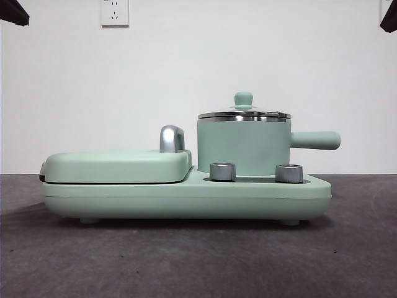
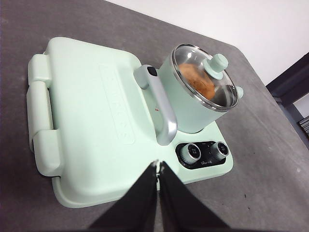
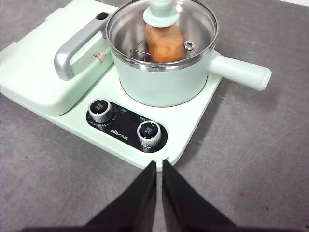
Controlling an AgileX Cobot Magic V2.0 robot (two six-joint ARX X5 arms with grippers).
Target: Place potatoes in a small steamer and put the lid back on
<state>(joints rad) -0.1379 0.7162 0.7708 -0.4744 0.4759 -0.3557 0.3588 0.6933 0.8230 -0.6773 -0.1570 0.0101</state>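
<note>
The pot (image 1: 243, 148) stands on the right part of a mint-green cooker base (image 1: 186, 197) that rests on the grey bench (image 1: 198, 261), with its straight handle (image 1: 315, 140) sticking out sideways past the base's edge. The glass lid (image 3: 161, 36) sits closed on the pot's steel rim, knob (image 1: 243, 99) on top. Through the glass the orange-brown potato (image 3: 164, 42) shows inside the pot. Beside the pot lies the flat green griddle cover (image 2: 91, 121) with its chrome handle (image 2: 161, 108), and two dials (image 3: 125, 123) sit in front of the pot. The left gripper (image 2: 158, 166) and right gripper (image 3: 159, 165) both hang above the bench, clear of the cooker, each with its jaws together and empty.
</note>
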